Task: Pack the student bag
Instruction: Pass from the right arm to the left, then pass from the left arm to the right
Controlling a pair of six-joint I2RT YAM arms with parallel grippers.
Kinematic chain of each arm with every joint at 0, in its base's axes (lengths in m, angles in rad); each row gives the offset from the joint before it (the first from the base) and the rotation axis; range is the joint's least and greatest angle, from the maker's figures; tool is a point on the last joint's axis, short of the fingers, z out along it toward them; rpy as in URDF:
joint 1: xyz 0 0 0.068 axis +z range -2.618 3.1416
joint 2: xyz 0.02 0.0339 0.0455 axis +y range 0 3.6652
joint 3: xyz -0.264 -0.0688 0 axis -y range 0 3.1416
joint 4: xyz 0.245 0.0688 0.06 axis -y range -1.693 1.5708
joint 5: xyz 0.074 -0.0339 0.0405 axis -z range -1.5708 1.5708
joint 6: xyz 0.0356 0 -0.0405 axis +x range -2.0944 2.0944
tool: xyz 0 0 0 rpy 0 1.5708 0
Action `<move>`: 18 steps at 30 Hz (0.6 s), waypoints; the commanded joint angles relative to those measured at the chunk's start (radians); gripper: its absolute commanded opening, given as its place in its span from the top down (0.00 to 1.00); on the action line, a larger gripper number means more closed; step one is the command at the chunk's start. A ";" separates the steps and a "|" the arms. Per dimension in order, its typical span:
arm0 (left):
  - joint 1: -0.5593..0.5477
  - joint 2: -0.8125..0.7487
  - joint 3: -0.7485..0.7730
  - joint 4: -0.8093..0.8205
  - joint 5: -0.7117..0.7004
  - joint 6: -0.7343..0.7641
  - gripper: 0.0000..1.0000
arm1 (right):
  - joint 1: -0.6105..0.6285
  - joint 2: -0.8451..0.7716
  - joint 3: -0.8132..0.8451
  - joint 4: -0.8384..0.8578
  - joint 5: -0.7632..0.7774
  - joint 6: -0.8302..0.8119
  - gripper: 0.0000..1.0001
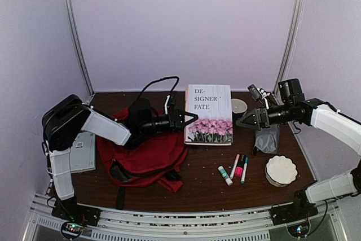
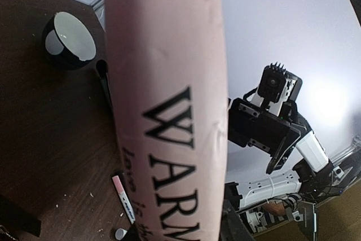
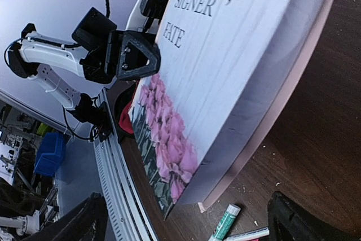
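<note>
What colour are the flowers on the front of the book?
Pink, over dark stems, on the white book; best in the right wrist view.

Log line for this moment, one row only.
left gripper: shut on book | right gripper: open, beside book | backpack: book not yet inside

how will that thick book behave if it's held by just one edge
The book looks thick and hardbound, so it should stay stiff rather than flop. It is probably heavy for a grip on one edge, where the left gripper pinches it, so it may sag or twist. Its smooth cover could slip.
</note>
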 commanded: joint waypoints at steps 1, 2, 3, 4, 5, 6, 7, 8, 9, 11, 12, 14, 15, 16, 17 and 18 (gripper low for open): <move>0.003 -0.144 0.033 -0.042 -0.076 0.066 0.74 | -0.011 0.026 0.074 0.025 0.043 0.066 0.00; 0.003 -0.168 0.038 -0.072 -0.091 0.085 0.73 | -0.011 0.038 0.091 0.034 0.029 0.091 0.00; 0.003 -0.188 0.041 -0.099 -0.106 0.098 0.73 | -0.011 0.053 0.109 0.046 0.014 0.121 0.00; 0.003 -0.208 0.044 -0.120 -0.119 0.107 0.73 | -0.011 0.068 0.126 0.059 0.000 0.146 0.00; 0.002 -0.223 0.046 -0.136 -0.130 0.117 0.73 | -0.010 0.083 0.142 0.068 -0.012 0.172 0.00; 0.003 -0.239 0.048 -0.151 -0.142 0.123 0.73 | -0.009 0.098 0.155 0.086 -0.022 0.203 0.00; 0.003 -0.251 0.049 -0.161 -0.151 0.128 0.73 | -0.009 0.112 0.163 0.113 -0.039 0.235 0.00; 0.003 -0.260 0.051 -0.167 -0.159 0.128 0.73 | -0.008 0.125 0.167 0.144 -0.059 0.266 0.00; 0.003 -0.267 0.053 -0.172 -0.162 0.130 0.73 | -0.006 0.138 0.170 0.170 -0.080 0.293 0.00; 0.003 -0.277 0.055 -0.170 -0.166 0.128 0.73 | 0.006 0.155 0.166 0.241 -0.113 0.352 0.00; 0.002 -0.280 0.057 -0.167 -0.166 0.128 0.73 | 0.017 0.160 0.155 0.296 -0.127 0.386 0.00; 0.002 -0.280 0.059 -0.168 -0.166 0.130 0.73 | 0.043 0.163 0.129 0.389 -0.153 0.457 0.00; 0.003 -0.279 0.059 -0.170 -0.168 0.131 0.73 | 0.057 0.163 0.115 0.439 -0.164 0.496 0.00; 0.003 -0.278 0.059 -0.172 -0.167 0.134 0.73 | 0.071 0.163 0.101 0.487 -0.176 0.528 0.01; 0.003 -0.276 0.060 -0.173 -0.166 0.134 0.73 | 0.082 0.164 0.085 0.534 -0.185 0.562 0.01; 0.003 -0.275 0.059 -0.171 -0.169 0.133 0.73 | 0.094 0.165 0.073 0.565 -0.188 0.587 0.02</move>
